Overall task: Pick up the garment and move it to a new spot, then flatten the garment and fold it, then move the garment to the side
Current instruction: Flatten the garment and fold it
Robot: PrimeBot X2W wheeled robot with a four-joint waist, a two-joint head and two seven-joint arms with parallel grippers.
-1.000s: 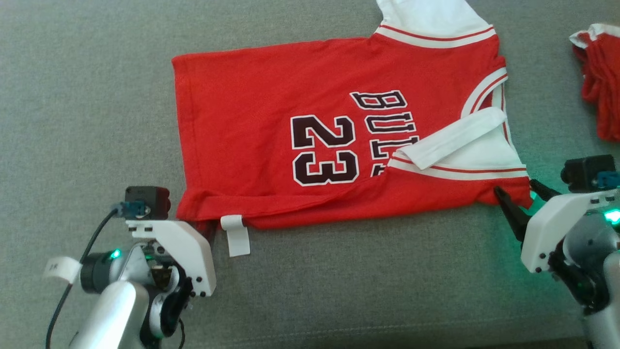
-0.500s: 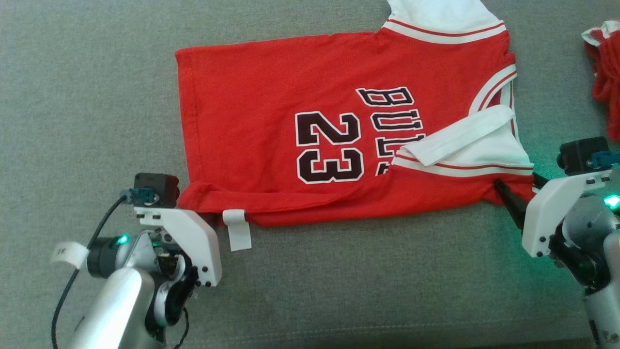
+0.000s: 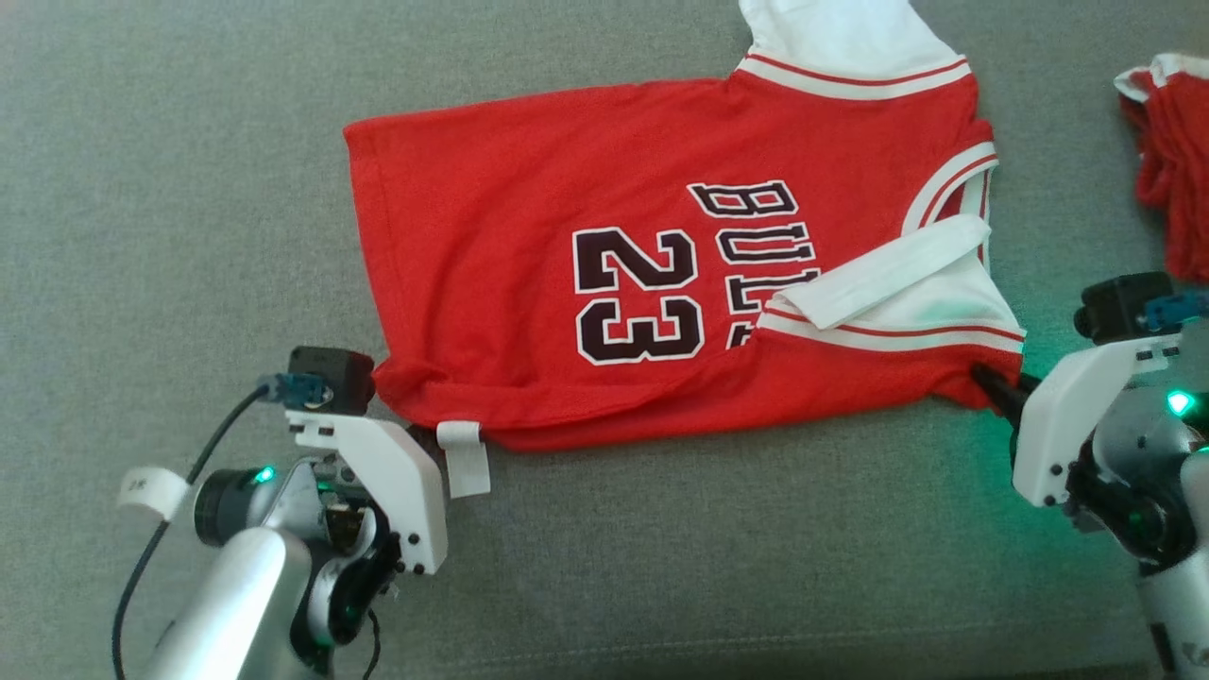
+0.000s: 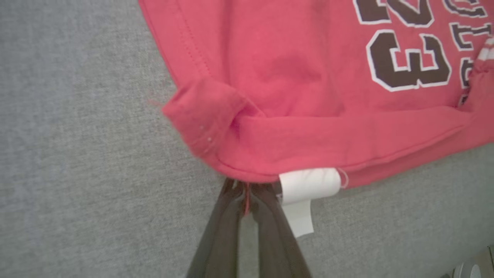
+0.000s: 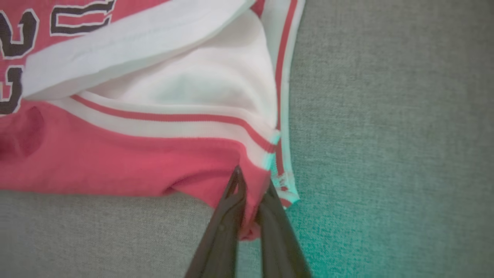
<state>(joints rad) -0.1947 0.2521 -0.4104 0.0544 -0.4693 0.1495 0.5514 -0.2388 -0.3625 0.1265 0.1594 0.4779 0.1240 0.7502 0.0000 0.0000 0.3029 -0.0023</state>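
The garment (image 3: 529,208) is a red jersey with "23" and white sleeves, spread on the grey fabric surface (image 3: 189,189). My left gripper (image 3: 416,439) is at its near left hem corner, shut on the red hem edge (image 4: 247,175) just left of the white tag (image 4: 305,189). That corner is bunched into a small fold (image 4: 204,116). My right gripper (image 3: 987,378) is at the near right corner, shut on the red fabric (image 5: 252,181) below the striped white sleeve (image 5: 185,88). In the right wrist view a bit of red cloth shows between the dark fingers (image 5: 224,227).
A second crumpled red and white cloth (image 3: 1166,161) lies at the far right edge, apart from the jersey. A seam (image 3: 661,652) runs along the surface close to me. Bare grey fabric lies to the left and in front.
Both grippers have closed on the jersey's near edge. The left gripper has moved right and forward, bunching the hem corner. The right one has nudged in slightly.
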